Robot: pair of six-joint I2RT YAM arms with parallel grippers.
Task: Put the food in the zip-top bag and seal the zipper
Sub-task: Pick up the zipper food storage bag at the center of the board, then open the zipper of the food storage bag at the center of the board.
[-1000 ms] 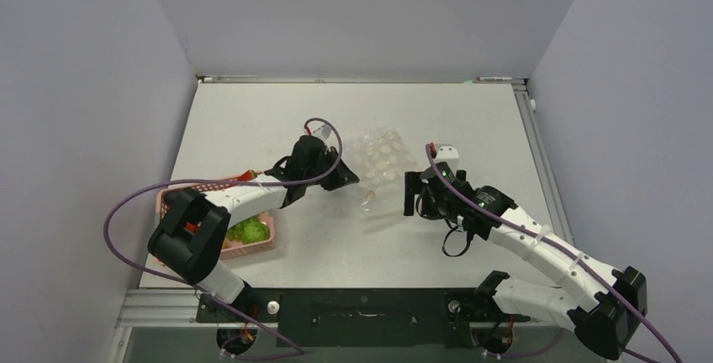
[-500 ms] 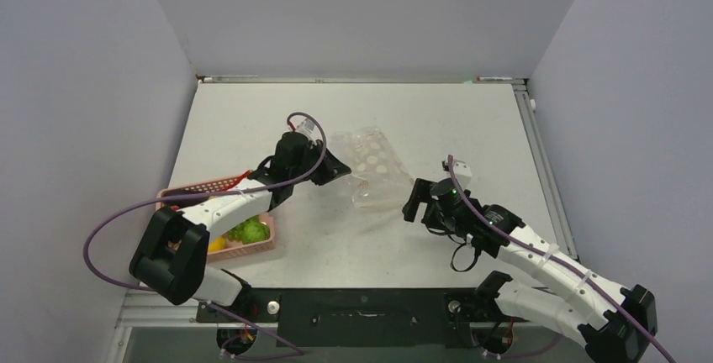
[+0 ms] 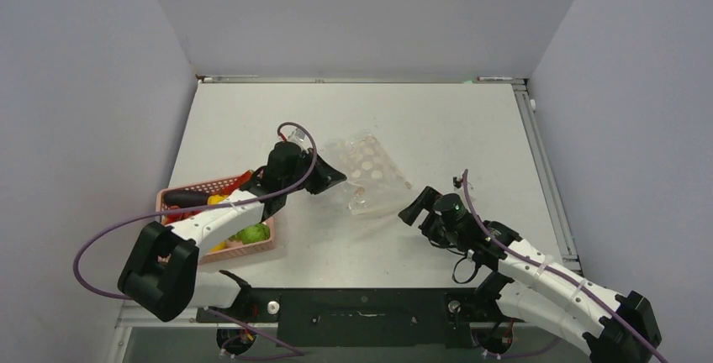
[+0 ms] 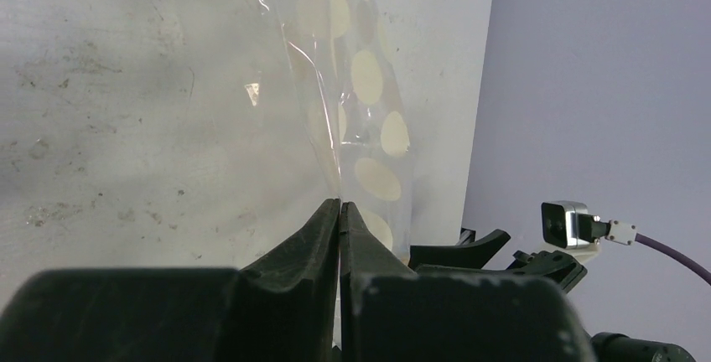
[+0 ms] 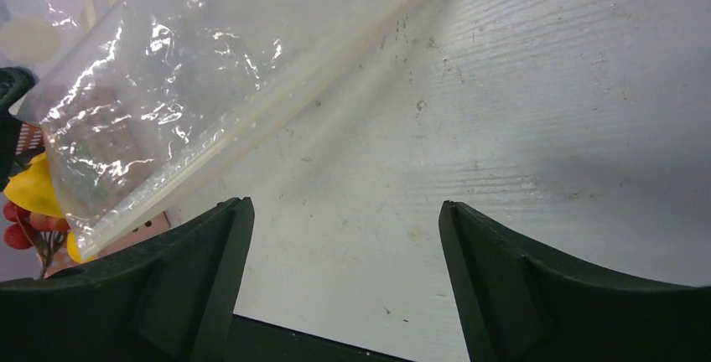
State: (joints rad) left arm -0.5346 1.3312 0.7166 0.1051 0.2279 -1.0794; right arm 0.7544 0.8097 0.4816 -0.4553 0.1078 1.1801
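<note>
White table (image 3: 454, 119) bears one zip-top bag (image 3: 370, 175), one pink basket (image 3: 195, 187).

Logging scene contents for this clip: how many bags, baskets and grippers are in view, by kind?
zip-top bag: 1
pink basket: 1
grippers: 2, the left gripper and the right gripper
Total: 4
The food in the basket is partly hidden, so it is left uncounted.
</note>
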